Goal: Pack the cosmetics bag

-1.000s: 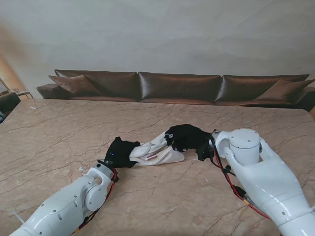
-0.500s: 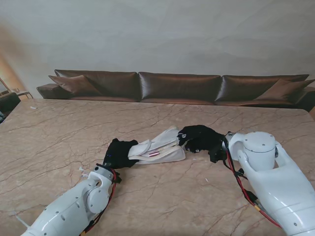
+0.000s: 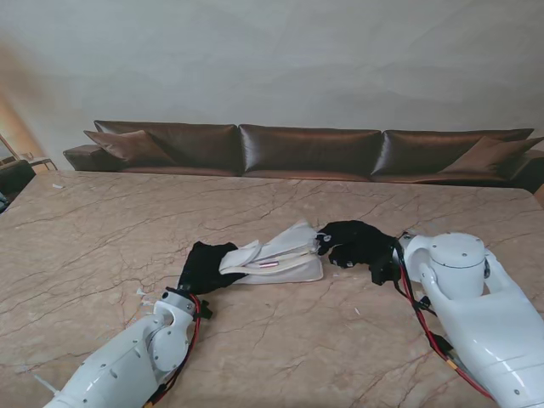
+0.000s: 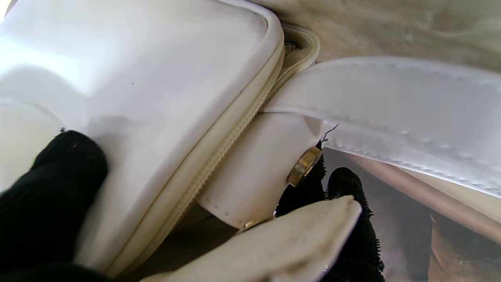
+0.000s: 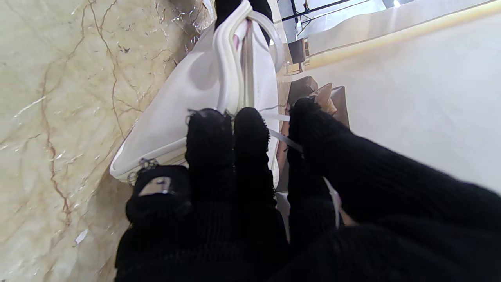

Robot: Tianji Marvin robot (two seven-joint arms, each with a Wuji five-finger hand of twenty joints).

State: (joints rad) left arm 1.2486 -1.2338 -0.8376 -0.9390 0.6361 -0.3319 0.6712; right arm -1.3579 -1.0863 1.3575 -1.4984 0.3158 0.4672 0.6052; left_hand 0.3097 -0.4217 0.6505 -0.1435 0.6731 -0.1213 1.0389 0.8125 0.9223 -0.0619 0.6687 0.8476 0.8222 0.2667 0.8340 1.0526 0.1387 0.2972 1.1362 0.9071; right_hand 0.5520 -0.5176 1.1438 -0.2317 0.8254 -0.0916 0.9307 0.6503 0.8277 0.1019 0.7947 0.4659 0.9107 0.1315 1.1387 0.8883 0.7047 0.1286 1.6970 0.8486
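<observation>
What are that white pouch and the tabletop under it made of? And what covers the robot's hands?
The white cosmetics bag looks like smooth faux leather or vinyl: a soft sheen, stitched seams and a zip show in the left wrist view. The beige veined table looks like polished marble or a stone-look slab, glossy with brown veins. The left hand and right hand wear black knitted fabric gloves, fuzzy and ribbed.

Looks like a home living rm or lounge. Long brown leather sofa (image 3: pixel 310 151) runs along the far edge of the desk, w/ loose cushions (image 3: pixel 127 144) at both ends. Plain pale wall (image 3: pixel 272 59) behind it, no shelving or equipment on it. Desk (image 3: pixel 102 221) has a polished beige marble-look top w/ dark veins, more furniture-grade than lab bench. Dark furniture piece (image 3: pixel 13 178) at far left edge, too cropped to ID.
</observation>
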